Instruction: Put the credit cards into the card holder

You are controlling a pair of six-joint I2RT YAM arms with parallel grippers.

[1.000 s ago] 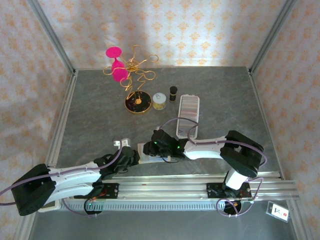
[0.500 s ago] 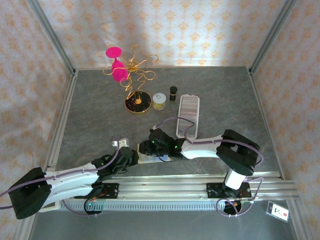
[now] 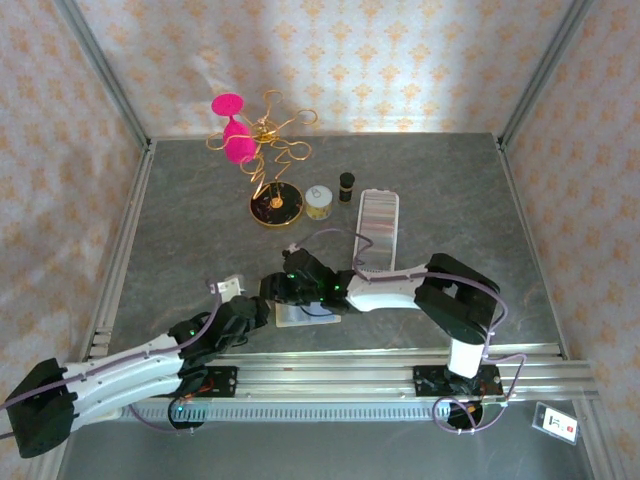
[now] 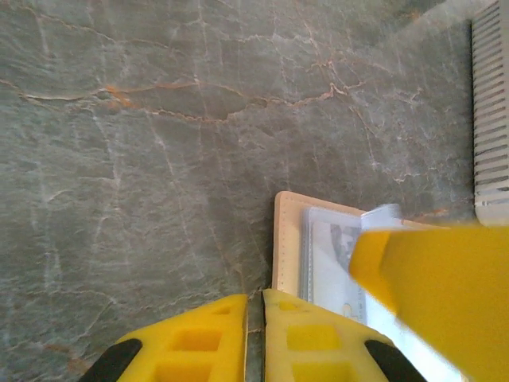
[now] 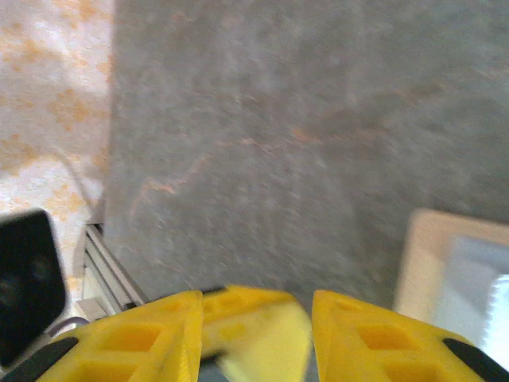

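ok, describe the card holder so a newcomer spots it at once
On the grey marbled table, look at the near edge, just ahead of the metal rail. The card holder lies flat and open there, a pale card inside. Its cream-beige rim and short shape set it apart from the long ribbed clear case farther back.

Near the far edge of the grey table (image 3: 180, 260), left of middle, a gold wire stand (image 3: 264, 168) rises from a round dark base (image 3: 276, 207), with pink pieces (image 3: 233, 125) hung on it. Just right of the base sits a small pale jar (image 3: 319, 202), then a little dark bottle (image 3: 346, 186). A long clear case (image 3: 378, 232) with grey ribbed rows lies lengthwise right of these, nearer the middle
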